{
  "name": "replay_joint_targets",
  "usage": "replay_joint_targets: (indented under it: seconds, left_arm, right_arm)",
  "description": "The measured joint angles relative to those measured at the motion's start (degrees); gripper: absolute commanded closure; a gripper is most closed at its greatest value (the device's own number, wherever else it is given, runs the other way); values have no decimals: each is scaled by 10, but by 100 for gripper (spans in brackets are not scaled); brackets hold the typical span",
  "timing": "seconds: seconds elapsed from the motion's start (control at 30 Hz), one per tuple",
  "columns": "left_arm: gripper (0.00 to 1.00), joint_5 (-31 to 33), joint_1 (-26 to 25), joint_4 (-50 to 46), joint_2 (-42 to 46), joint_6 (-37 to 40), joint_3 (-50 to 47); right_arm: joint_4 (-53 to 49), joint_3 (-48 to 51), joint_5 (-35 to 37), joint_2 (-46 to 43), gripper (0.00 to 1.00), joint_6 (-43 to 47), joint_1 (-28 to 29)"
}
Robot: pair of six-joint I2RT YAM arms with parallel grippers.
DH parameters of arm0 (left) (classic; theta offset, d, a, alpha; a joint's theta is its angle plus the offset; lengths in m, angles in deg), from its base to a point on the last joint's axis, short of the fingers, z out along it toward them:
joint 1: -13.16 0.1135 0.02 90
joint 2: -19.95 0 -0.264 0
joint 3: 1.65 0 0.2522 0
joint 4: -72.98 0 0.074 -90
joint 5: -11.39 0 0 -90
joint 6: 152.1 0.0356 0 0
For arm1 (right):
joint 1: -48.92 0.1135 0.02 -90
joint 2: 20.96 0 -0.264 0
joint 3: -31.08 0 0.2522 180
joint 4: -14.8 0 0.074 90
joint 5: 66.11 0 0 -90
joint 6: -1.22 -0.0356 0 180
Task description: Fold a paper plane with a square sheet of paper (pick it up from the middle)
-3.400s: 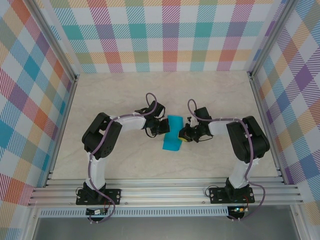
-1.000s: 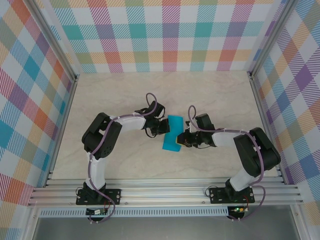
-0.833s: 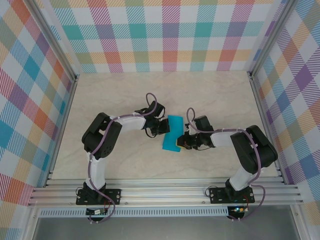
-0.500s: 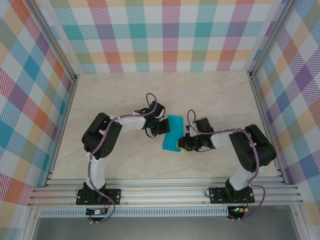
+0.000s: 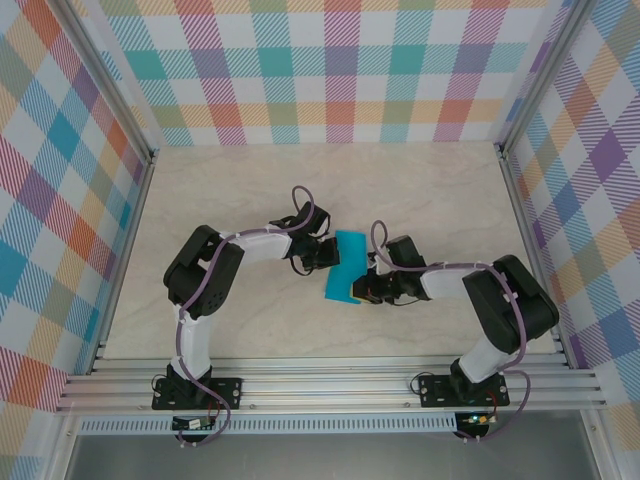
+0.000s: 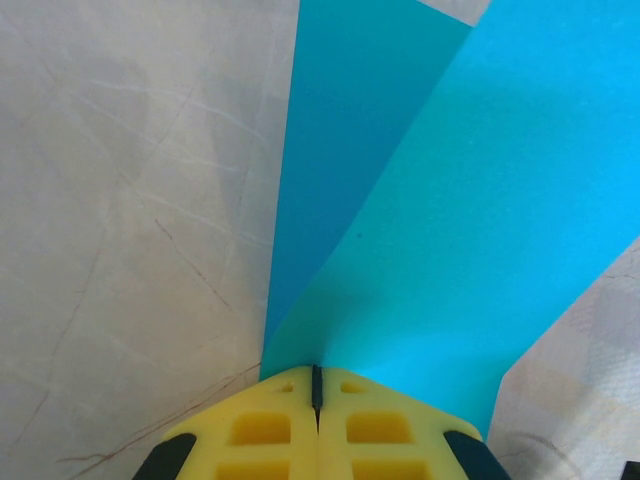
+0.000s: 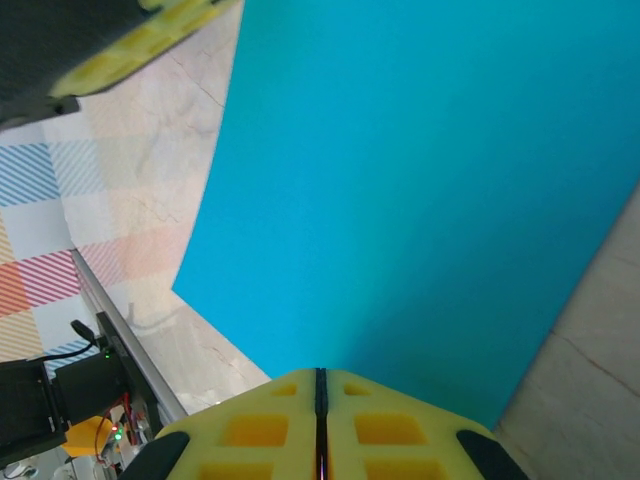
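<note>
From here, the thin teal-blue sheet of paper [image 6: 450,200] looks matt and smooth to me. The pale marble-look worktop [image 6: 130,200] is smooth, finely veined, with a faint sheen. The yellow pads of the left tool [image 6: 316,378] and right tool [image 7: 320,380] look like matt moulded plastic. I take the silver frame rails [image 5: 330,385] for brushed metal.

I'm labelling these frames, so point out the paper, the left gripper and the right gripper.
paper [image 5: 345,272]: top view, middle of the teal sheet.
left gripper [image 6: 317,374]: left wrist view, seam where its yellow jaws meet at the paper.
right gripper [image 7: 321,376]: right wrist view, seam between its shut yellow jaws.
</note>
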State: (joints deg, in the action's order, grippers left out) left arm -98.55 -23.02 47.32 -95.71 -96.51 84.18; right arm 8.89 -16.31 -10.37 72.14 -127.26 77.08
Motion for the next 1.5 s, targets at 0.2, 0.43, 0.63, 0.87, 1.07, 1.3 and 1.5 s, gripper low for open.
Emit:
replay_joint_targets:
  seconds: [0.2,0.43,0.63,0.87,1.07,1.3,1.5]
  left_arm:
    - [100,0,0,0,0,0,0]
    - [100,-1,0,0,0,0,0]
    - [100,-1,0,0,0,1,0]
    - [100,-1,0,0,0,4,0]
    - [100,-1,0,0,0,8,0]
    - [100,-2,0,0,0,9,0]
    - [100,-1,0,0,0,9,0]
  right_arm:
    - [8,7,1,17,91,2,1]
    - [-11,9,9,-3,90,2,1]
    - [-39,5,19,-29,90,8,1]
    - [-58,3,26,-9,90,17,9]
    - [-104,-26,42,-10,91,33,10]
    - [-118,-93,21,-25,91,44,-53]
    - [-113,-154,7,40,90,62,-83]
